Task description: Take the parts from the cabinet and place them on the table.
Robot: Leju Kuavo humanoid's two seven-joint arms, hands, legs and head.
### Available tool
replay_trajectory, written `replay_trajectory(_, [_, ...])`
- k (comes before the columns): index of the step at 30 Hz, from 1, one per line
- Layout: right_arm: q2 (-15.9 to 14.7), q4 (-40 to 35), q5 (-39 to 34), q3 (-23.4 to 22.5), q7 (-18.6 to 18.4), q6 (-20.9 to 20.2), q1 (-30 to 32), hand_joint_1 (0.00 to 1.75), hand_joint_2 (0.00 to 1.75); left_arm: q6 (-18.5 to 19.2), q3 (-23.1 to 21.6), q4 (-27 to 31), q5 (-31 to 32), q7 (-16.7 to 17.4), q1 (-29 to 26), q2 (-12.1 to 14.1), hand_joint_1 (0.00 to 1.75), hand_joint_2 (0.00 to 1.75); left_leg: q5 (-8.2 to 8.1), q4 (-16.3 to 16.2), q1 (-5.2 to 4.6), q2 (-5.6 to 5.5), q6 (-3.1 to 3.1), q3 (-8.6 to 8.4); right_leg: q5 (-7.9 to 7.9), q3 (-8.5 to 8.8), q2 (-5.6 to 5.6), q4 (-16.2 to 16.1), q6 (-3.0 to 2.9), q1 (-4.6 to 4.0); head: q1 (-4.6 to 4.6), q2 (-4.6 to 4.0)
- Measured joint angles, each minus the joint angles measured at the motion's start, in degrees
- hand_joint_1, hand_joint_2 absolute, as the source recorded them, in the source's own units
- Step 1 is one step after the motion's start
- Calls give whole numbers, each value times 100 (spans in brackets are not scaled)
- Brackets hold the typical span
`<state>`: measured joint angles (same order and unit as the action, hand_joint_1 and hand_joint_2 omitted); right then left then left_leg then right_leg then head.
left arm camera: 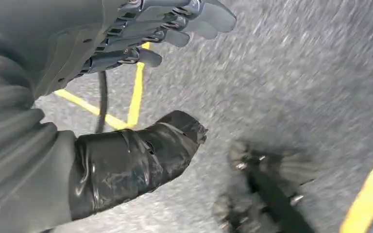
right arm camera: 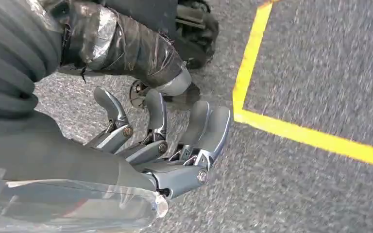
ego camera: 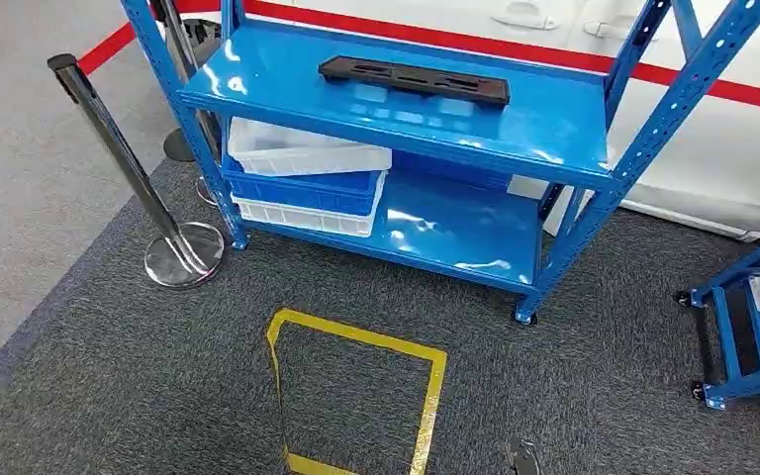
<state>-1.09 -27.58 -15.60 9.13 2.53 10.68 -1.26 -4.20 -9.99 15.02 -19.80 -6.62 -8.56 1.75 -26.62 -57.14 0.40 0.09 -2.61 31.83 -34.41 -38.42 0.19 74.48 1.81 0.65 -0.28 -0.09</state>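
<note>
A long dark flat part [ego camera: 414,79] lies on the top shelf of the blue cabinet [ego camera: 554,129], ahead of me in the head view. Both arms hang low over the grey carpet. In the left wrist view my left hand [left arm camera: 92,63] holds nothing; its fingers [left arm camera: 175,24] stand apart from the black-taped thumb [left arm camera: 141,155]. My right hand [right arm camera: 160,145] is empty too, its fingers [right arm camera: 209,131] loosely spread and its taped thumb [right arm camera: 126,48] held away from them.
White and blue bins [ego camera: 307,178] are stacked on the cabinet's lower shelf. A chrome stanchion [ego camera: 119,158] stands to its left and a second blue rack [ego camera: 752,327] to the right. A yellow tape rectangle [ego camera: 356,396] marks the carpet in front of me.
</note>
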Motion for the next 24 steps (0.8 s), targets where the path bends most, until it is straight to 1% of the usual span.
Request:
replay_trajectory(1, [-24,17,-87,58,9,59,-10,175,175,-15,-83,-2,-114,-44,53,9,0,175,-9,-8,1,-6,9,-14,243,143,-1,-336,-2,10,0,0])
replay_trajectory(2, [-37,35,-182,108,22,122,-24,175,175,-31,-158,-2,-217,-81,92,18,0,175,-26,-22,2,-9,29,-31,531,385,-2,-865,-13,16,0,0])
replay_trajectory(3, [-53,50,-265,149,40,182,-40,175,175,-48,-217,-2,-316,-116,153,24,0,175,-49,-44,2,-9,57,-37,769,622,-12,-1380,-35,19,2,0])
replay_trajectory(4, [-68,77,-368,208,59,241,-68,175,175,-66,-287,-4,-440,-156,203,39,0,175,-70,-77,-35,-7,90,-26,687,667,-15,-1541,-68,-24,-2,0])
replay_trajectory(5, [-77,94,-449,261,72,296,-87,175,175,-83,-376,-7,-577,-207,266,63,0,175,-79,-93,-38,-9,118,-8,730,652,-6,-1561,-106,-16,-11,0])
replay_trajectory(6, [-83,125,-562,352,96,370,-90,175,175,-101,-447,-9,-670,-239,311,85,0,175,-70,-89,-36,-7,139,-2,728,637,-2,-1552,-116,-17,-24,0])
replay_trajectory(7, [-92,151,-643,418,105,422,-89,175,175,-120,-523,-9,-764,-276,366,94,0,175,-64,-75,-32,-6,165,-7,726,636,0,-1549,-142,-33,-13,0])
replay_trajectory(8, [-112,192,-736,496,112,483,-93,175,175,-136,-622,-9,-875,-310,416,116,0,175,-62,-69,-24,-7,206,-13,742,636,3,-1570,-186,-34,-13,0])
replay_trajectory(9, [-114,218,-817,574,120,535,-105,175,175,-146,-695,-9,-981,-352,475,140,0,175,-116,-116,-16,-5,241,25,778,658,-3,-1618,-239,9,-11,0])
replay_trajectory(10, [-140,256,-914,661,144,602,-131,175,175,-157,-779,-9,-1105,-385,525,142,0,175,-247,-291,-4,-7,276,80,783,655,1,-1623,-250,9,-33,0])
replay_trajectory(11, [-164,312,-1029,762,179,693,-159,175,175,-164,-874,-11,-1224,-431,585,171,0,175,-463,-649,4,-7,306,246,787,643,2,-1622,-276,9,-66,0])
replay_trajectory(12, [-177,356,-1120,842,210,757,-177,175,175,-166,-967,-11,-1326,-464,629,204,0,175,-690,-1112,19,-7,326,467,789,636,0,-1620,-290,-1,-66,0])
replay_trajectory(13, [-203,398,-1228,909,253,835,-183,175,175,-168,-1072,-11,-1444,-503,675,230,0,175,-854,-1547,20,-7,341,676,787,631,-4,-1615,-293,-7,-63,0])
replay_trajectory(14, [-223,422,-1311,938,299,883,-183,175,175,-168,-1137,-11,-1533,-531,712,249,0,175,-895,-1787,20,-7,347,792,785,630,-4,-1608,-296,-8,-68,0])
replay_trajectory(15, [-245,450,-1431,968,376,955,-183,175,175,-166,-1207,-11,-1649,-569,738,254,0,175,-811,-1790,21,-7,345,802,780,634,-2,-1598,-299,-8,-66,0])
replay_trajectory(16, [-278,468,-1535,982,453,1008,-183,175,175,-168,-1246,-11,-1763,-604,761,276,0,175,-593,-1519,25,-7,339,683,771,639,3,-1590,-296,-5,-68,0])
replay_trajectory(18, [-324,485,-1765,1003,674,1071,-188,175,175,-199,-1327,-11,-1949,-672,816,302,0,175,-92,-614,29,-7,312,253,748,654,23,-1565,-264,-2,-68,0])
replay_trajectory(19, [-360,494,-1892,1006,829,1093,-202,175,175,-223,-1372,-11,-2030,-708,871,312,0,175,-86,-250,29,-12,278,94,731,645,23,-1551,-234,-9,-64,0])
replay_trajectory(20, [-432,503,-1988,1014,948,1106,-238,175,175,-243,-1436,-11,-2105,-743,923,337,0,175,-110,-142,-5,-19,257,56,719,615,23,-1513,-204,-42,-64,0])
replay_trajectory(21, [-483,509,-2082,1039,1061,1115,-274,175,175,-256,-1524,-11,-2189,-779,976,359,0,175,-93,-178,-4,-31,220,85,744,602,21,-1530,-166,-37,-52,0])
replay_trajectory(22, [-553,509,-2182,1080,1196,1135,-308,175,175,-273,-1605,-11,-2259,-805,1009,389,0,175,-96,-183,-8,-32,201,94,753,600,20,-1542,-147,-30,-55,0])
replay_trajectory(23, [-593,509,-2243,1111,1306,1150,-348,175,175,-282,-1701,-11,-2333,-833,1029,411,0,175,-86,-178,-12,-32,162,95,762,608,20,-1554,-117,-27,-48,0])
replay_trajectory(24, [-681,469,-2310,1132,1424,1202,-376,175,175,-304,-1784,-11,-2403,-870,1057,437,0,175,-47,-120,0,-21,106,71,739,605,23,-1531,-76,-33,-57,0])
